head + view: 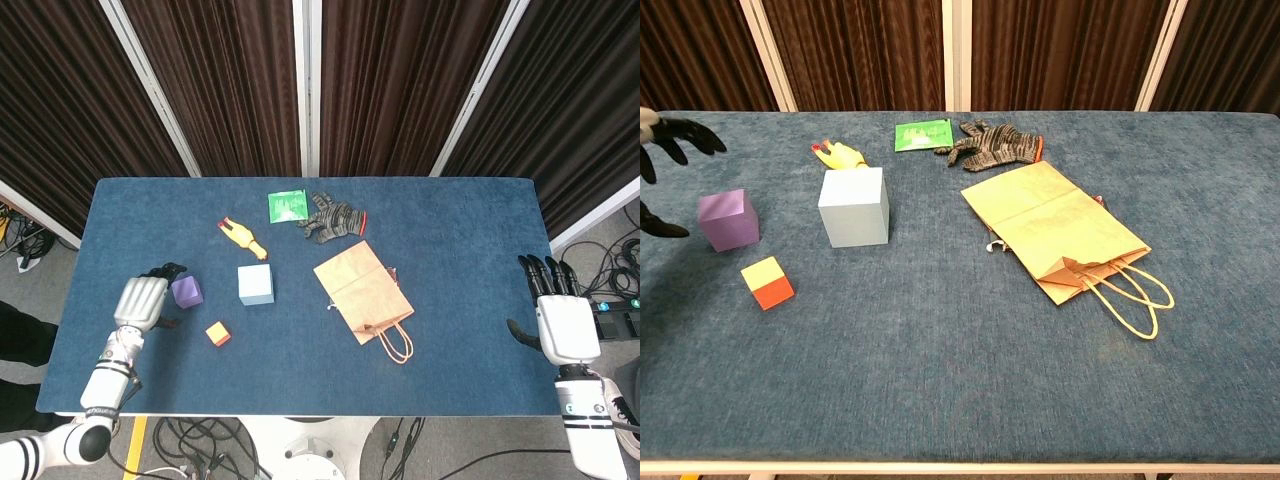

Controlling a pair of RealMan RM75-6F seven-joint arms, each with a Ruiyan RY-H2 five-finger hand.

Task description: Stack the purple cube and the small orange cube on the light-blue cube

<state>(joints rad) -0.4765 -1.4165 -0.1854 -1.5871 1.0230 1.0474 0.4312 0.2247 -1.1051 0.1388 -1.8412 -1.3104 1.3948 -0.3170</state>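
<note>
The purple cube (187, 291) (727, 219) stands on the blue table left of the light-blue cube (255, 284) (853, 206). The small orange cube (218, 333) (767, 281), yellow on top, lies in front of both. My left hand (143, 301) (662, 160) hovers open just left of the purple cube, fingers spread toward it, touching nothing. Only its dark fingertips show at the chest view's left edge. My right hand (562, 318) hangs open beyond the table's right edge, far from the cubes.
A yellow rubber chicken (241, 237) lies behind the light-blue cube. A green packet (288, 205), a grey knitted glove (333, 220) and a flat brown paper bag (363, 289) with handles occupy the table's middle.
</note>
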